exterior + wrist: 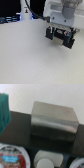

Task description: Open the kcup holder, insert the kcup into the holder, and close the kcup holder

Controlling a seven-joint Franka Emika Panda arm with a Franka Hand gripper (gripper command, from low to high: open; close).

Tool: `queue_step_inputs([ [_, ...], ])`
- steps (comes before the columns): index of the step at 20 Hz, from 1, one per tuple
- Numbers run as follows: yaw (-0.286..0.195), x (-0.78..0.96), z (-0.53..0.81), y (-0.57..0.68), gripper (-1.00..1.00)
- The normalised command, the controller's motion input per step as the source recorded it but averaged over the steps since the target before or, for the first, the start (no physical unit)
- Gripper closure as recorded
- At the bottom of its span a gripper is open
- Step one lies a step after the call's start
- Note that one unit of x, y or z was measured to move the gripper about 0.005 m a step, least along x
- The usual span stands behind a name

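Note:
In the wrist view the kcup holder (54, 121) is a boxy unit with a grey top and a black front, standing on a dark surface; its front looks shut. A small round pod (12, 156) with a whitish top and red and bluish marks lies in front of it; it is too blurred to tell whether it is the kcup. In the exterior view my gripper (59, 37) hangs above the white table at the exterior view's right, fingers (50, 35) spread apart, with nothing clearly between them. The holder does not show in that view.
A teal ridged object (4, 111) is cut off by the frame edge beside the holder. A white round object (47, 161) sits next to the pod. The white table (30, 60) fills the exterior view, with dark clutter and blue items (12, 19) at the back.

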Motion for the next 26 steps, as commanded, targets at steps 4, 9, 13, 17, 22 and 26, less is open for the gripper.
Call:
queue_step_inputs([
  [4,0.222,-0.52,-0.18,0.1,-1.0],
  [9,0.199,-0.53,-0.03,0.27,-1.0],
  [13,0.176,-0.54,0.0,0.35,-1.0],
  [17,0.175,-0.55,0.0,0.35,-1.0],
  [22,0.166,-0.55,0.0,0.38,-1.0],
  [26,0.152,-0.57,-0.01,0.41,-1.0],
])
